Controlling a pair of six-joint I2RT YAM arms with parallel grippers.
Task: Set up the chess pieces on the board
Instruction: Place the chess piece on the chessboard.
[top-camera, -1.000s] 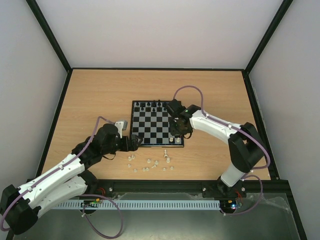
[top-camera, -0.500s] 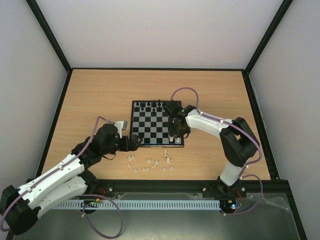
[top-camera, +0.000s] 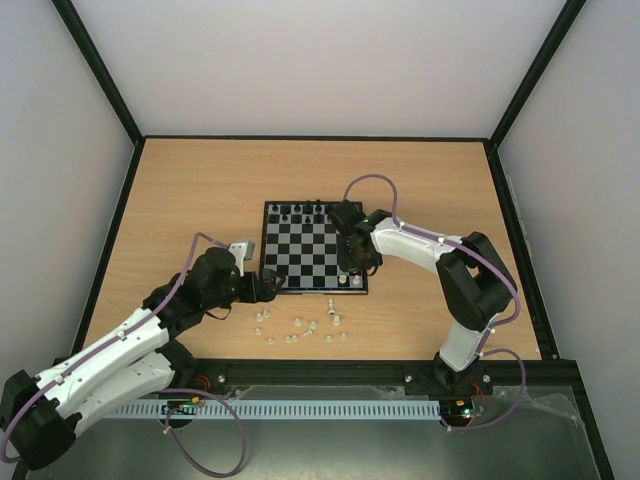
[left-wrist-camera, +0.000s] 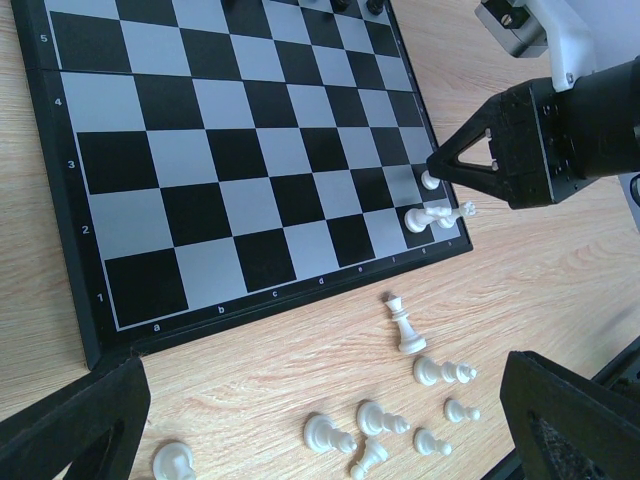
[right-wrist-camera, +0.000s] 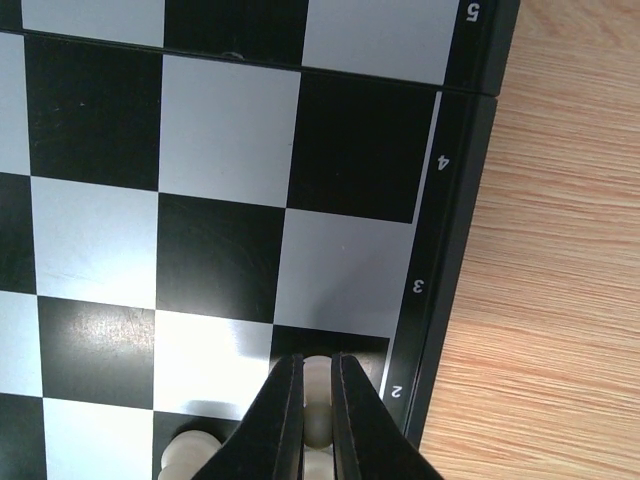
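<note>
Chess pieces (top-camera: 300, 325) mostly loose on the wood between the board (top-camera: 300, 250) and the near edge of the table (top-camera: 200, 190) — a scatter, several on their sides. Taller one (left-wrist-camera: 402, 325) closest to the board; standing or lying, hard to tell. Two white pieces (left-wrist-camera: 432, 215) on the board corner facing the table's near right corner, both upright.

One small white piece (right-wrist-camera: 318, 395) pinched between the nearly closed fingers (right-wrist-camera: 283, 420) of the right gripper (top-camera: 347, 270): upright, straight below the wrist, over the outermost file by the rank marked 2. Seated on the square or just above it, impossible to tell.

Probably a placing step: straight down, then release. Little room here — neighbours just beside on the near side, board rim just to the right.

Left gripper (top-camera: 272, 288) spread wide, holding nothing, low by the board corner toward the table's near left corner. Nearer the scatter than the right arm.
</note>
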